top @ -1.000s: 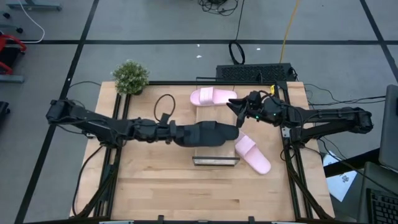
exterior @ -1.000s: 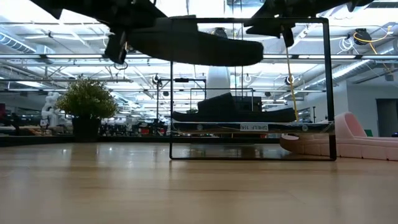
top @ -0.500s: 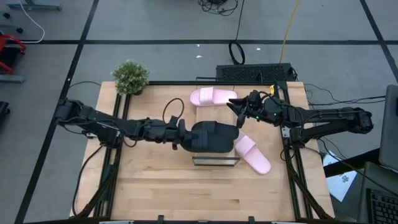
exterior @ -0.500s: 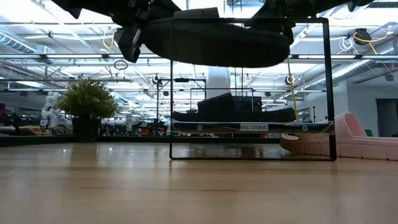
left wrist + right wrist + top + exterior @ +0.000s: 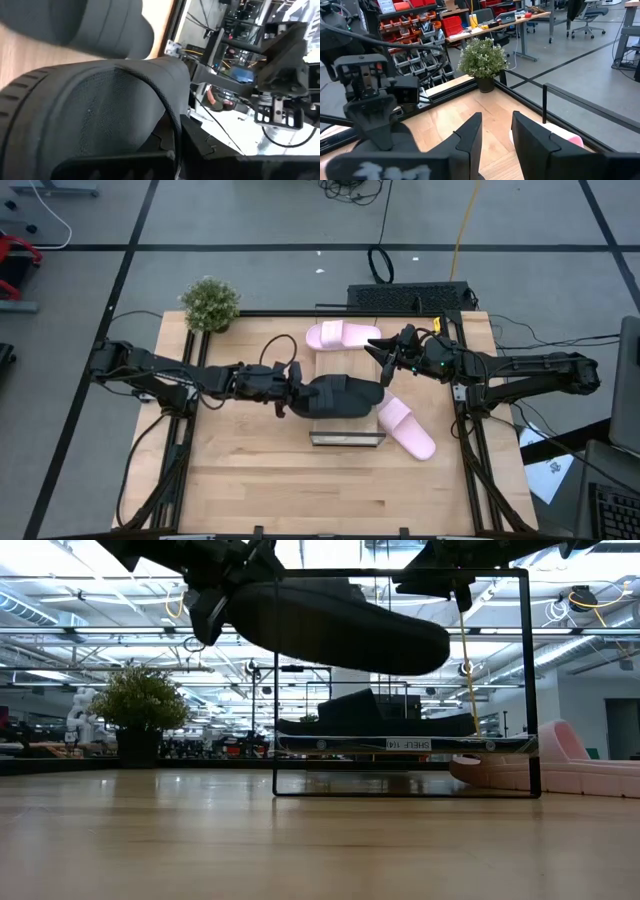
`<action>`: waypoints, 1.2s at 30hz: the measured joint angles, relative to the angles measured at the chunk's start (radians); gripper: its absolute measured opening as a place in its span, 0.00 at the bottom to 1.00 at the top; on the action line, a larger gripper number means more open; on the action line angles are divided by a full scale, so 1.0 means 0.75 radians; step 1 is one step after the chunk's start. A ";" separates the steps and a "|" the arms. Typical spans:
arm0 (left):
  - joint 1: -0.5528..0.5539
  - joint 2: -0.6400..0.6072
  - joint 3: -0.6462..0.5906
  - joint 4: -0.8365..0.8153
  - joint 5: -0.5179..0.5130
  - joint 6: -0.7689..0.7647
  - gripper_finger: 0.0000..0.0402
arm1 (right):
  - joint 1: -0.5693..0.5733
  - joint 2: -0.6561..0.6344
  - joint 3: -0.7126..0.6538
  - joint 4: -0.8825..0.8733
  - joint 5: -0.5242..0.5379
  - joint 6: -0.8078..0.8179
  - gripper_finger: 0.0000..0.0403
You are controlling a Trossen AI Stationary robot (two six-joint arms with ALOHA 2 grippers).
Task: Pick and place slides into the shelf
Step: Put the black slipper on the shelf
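Black slide in the air: a black slide sandal (image 5: 340, 396) hangs over the middle of the table, held at its toe end, heel pointing toward the right arm, right above the shelf (image 5: 346, 438).
Its tilt: in the low view the carried slide (image 5: 335, 625) hangs level with the top of the rack's thin metal frame, heel end dipping slightly.
Black slide already placed: a second black slide (image 5: 375, 715) sits on the shelf's slats, under the carried one.
Pink slides: one pale pink slide (image 5: 342, 335) lies at the far edge of the table, another (image 5: 406, 427) just beside the shelf's right end, both on the tabletop and untouched.
Left gripper: the left gripper (image 5: 291, 393) is clamped tight on the carried slide's toe, which fills its wrist view.
Right gripper: the right gripper (image 5: 381, 351) hovers between the far pink slide and the shelf, fingers parted, holding nothing.
Risk, frame: I'd say the dipping heel could catch the metal frame on the way down and twist in the grip.
Risk, stacking: lowered straight, it may land on the placed slide and slip off.
Risk, arms: the two grippers are near; a reach now could clash.
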 joint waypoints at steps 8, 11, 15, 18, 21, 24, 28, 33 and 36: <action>0.014 0.177 0.085 0.051 0.077 -0.064 0.00 | 0.000 0.000 0.000 0.003 -0.001 0.000 0.24; 0.036 0.237 0.143 0.079 0.129 -0.031 0.00 | 0.000 0.001 0.000 0.002 -0.001 0.000 0.24; 0.050 0.287 0.196 0.086 0.161 -0.025 0.00 | 0.000 0.001 0.000 0.000 -0.002 0.000 0.24; 0.048 0.314 0.214 0.078 0.183 -0.039 0.00 | 0.000 0.001 0.000 0.000 -0.002 0.000 0.24; 0.043 0.311 0.214 0.062 0.190 -0.058 0.00 | 0.000 0.001 0.000 -0.004 -0.002 0.000 0.24; 0.031 0.311 0.215 0.028 0.190 -0.076 0.00 | 0.000 0.001 0.000 -0.011 -0.002 0.000 0.24; 0.008 0.311 0.215 -0.013 0.190 -0.090 0.00 | 0.000 0.001 0.000 -0.011 -0.002 0.000 0.24; -0.005 0.311 0.213 -0.064 0.189 -0.090 0.00 | 0.000 0.001 0.000 -0.012 -0.002 0.000 0.24; -0.005 0.310 0.214 -0.088 0.179 -0.086 0.00 | 0.000 0.001 0.000 -0.012 -0.002 0.000 0.24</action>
